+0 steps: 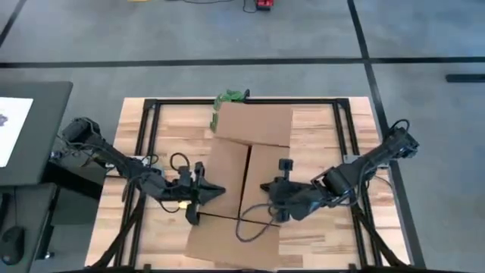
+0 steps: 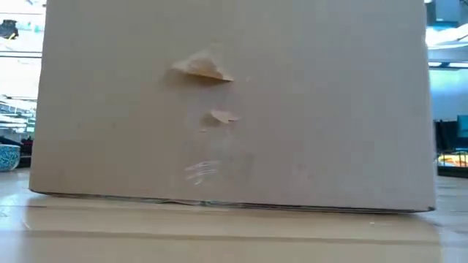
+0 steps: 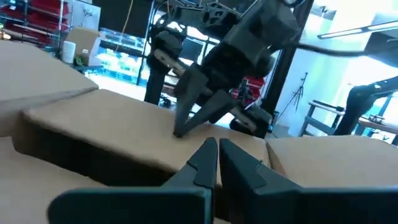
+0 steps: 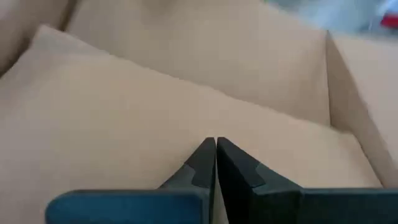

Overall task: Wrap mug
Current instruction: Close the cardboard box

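Table (image 1: 318,129): wood top on a black frame, mostly taken up by the box (image 1: 254,125), a brown cardboard carton with flaps folded over it; in the low view the near wall of the box blocks almost everything. A blue-patterned mug is visible at the left edge of the low view, on the table outside the box. No wrapping paper shows. Judging by the flaps, the job looks to be at the box-closing stage: the far flap sticks out flat away from the box top, the two side flaps are down and meet along a centre seam, and the near flap (image 1: 231,243) still sticks out flat toward the front edge, so the far and near flaps are left to fold. Left gripper (image 1: 216,189) sits on the left flap beside the seam, fingers pressed together, nothing between them, tips resting on cardboard. Right gripper (image 1: 265,186) sits on the right flap just across the seam, fingers likewise closed and empty, pressing down. A green item (image 1: 231,96) peeks out behind the box's far edge, too small to identify.
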`<state>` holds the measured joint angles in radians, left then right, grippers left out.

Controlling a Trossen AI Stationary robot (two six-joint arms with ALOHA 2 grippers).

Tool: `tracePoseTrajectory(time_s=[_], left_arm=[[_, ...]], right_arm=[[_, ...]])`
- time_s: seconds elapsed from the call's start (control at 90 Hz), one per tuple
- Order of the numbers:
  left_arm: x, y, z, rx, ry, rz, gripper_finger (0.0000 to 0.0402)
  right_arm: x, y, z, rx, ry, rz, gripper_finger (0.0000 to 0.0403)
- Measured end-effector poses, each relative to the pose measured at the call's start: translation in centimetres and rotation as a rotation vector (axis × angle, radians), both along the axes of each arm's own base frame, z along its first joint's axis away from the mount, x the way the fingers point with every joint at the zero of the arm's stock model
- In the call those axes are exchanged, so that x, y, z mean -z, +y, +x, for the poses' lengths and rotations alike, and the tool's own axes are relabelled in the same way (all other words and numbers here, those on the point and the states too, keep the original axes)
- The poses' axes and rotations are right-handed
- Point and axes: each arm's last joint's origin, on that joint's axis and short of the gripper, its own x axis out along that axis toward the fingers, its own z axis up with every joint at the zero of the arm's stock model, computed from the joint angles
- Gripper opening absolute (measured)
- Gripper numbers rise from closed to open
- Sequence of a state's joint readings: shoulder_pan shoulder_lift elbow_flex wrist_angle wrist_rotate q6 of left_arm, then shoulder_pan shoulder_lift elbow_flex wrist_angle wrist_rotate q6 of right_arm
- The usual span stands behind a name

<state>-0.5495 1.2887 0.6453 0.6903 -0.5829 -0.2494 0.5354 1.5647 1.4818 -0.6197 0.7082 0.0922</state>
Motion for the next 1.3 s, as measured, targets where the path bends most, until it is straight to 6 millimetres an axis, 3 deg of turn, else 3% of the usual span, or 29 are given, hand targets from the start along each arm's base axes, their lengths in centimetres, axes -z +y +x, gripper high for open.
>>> tracePoseTrajectory(time_s=[0.167,0.389,0.611,0.767,0.878,1.0,1.144,1.3], left_arm=[[0.0,0.0,0.0,0.005,0.000,0.001,0.0000],[-1.0,-0.4,-1.2,0.074,-0.021,0.029,0.0000],[-3.4,-0.2,-5.5,0.195,-0.007,0.040,0.0000],[-4.2,1.1,-8.9,0.252,0.079,-0.037,0.0000],[-4.0,1.9,-10.6,0.260,0.167,-0.125,0.0000],[-3.1,1.8,-11.1,0.247,0.262,-0.178,0.0000],[-1.6,0.5,-10.7,0.287,0.375,-0.198,0.0000],[-0.4,-1.6,-10.2,0.442,0.530,-0.187,0.0000]], right_arm=[[-1.2,-0.5,1.0,-0.026,-0.103,0.023,0.0006],[0.5,-2.1,3.0,-0.019,-0.090,0.038,0.0006],[2.5,-2.8,3.1,0.022,-0.059,0.044,0.0006],[2.5,-2.5,3.0,0.014,-0.063,0.043,0.0006],[2.4,-2.3,3.0,0.007,-0.076,0.039,0.0006],[1.9,-1.8,3.0,-0.002,-0.119,0.011,0.0006],[0.7,-1.3,2.8,-0.024,-0.204,-0.032,0.0006],[-0.9,-1.2,2.9,-0.080,-0.309,-0.036,0.0006]])
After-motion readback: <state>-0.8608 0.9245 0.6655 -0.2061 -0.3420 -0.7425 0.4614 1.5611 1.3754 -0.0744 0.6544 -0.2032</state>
